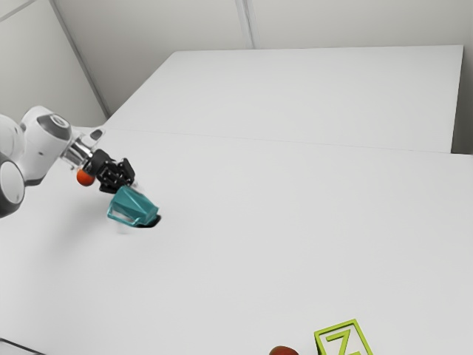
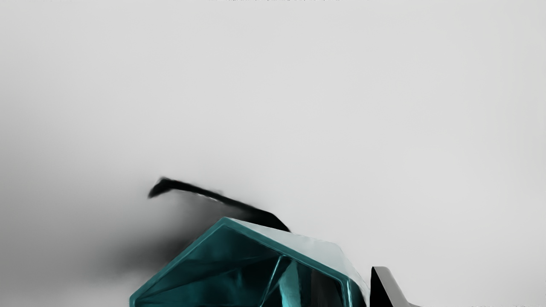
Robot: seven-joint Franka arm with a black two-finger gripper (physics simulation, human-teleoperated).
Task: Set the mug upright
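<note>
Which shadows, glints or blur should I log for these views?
Exterior view: fairly even light, with a faint, soft-edged shadow on the table near the arm. Wrist view: a darker, blurred shadow beside the mug; bright glints inside it.

A bare, simulated room, most like a lab or test space, though its exact kind cannot be told. Beneath the black gripper's fingers [image 1: 127,180] and stretching well past them is a smooth, matte white tabletop [image 1: 295,237]. Farther from the fingers stands a broad, flat white panel [image 1: 318,96], and beyond that a plain pale-grey wall [image 1: 355,22] crossed by a narrow grey upright strip [image 1: 247,22]. The white-and-grey jointed robot arm [image 1: 48,140] behind the fingers is what most suggests a lab.
</note>
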